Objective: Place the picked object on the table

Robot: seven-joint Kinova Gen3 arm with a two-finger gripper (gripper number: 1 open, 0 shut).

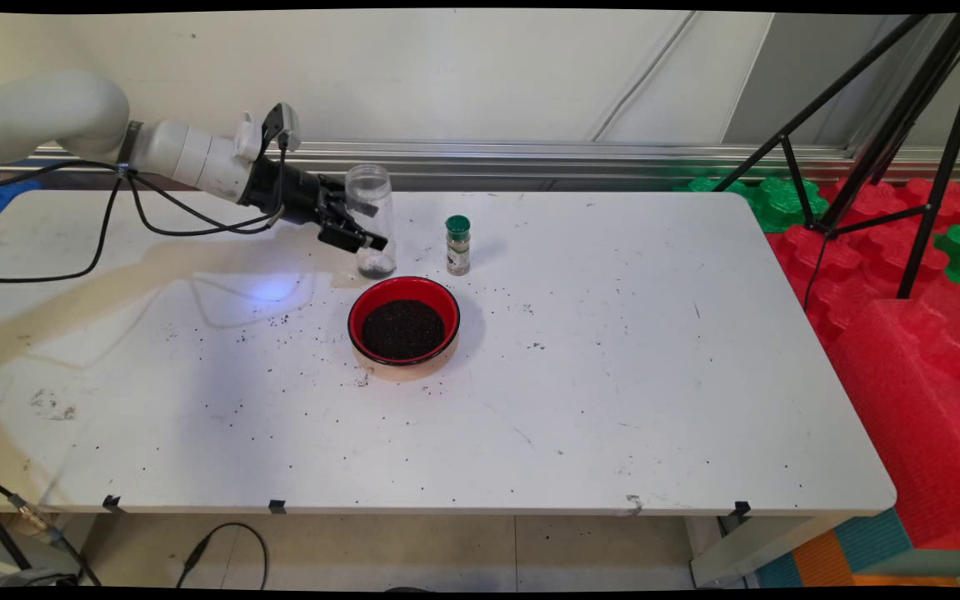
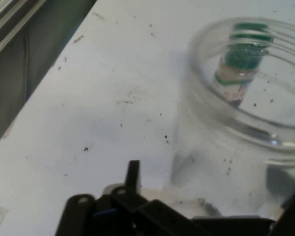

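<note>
End effector [image 1: 355, 223] is open at the side of the upright open jar [image 1: 370, 218], standing on the desk [image 1: 613, 375] behind the bowl [image 1: 403, 320], beside a green-capped bottle [image 1: 457, 245].

Just at the matt black gripper [image 1: 352, 227] stands a clear, glossy, smooth-walled jar [image 1: 371, 221] that looks like plastic, with a ribbed threaded rim [image 2: 246, 73] and a little dark residue at its bottom. Beyond it, away from the gripper, is a small clear spice bottle with a green ridged plastic cap [image 1: 457, 244], and nearer the camera a glossy red bowl with a black rim [image 1: 403, 320] holds coarse, matt black grains. The smooth white table [image 1: 613, 375] is dull, scuffed and speckled with dark crumbs.
</note>
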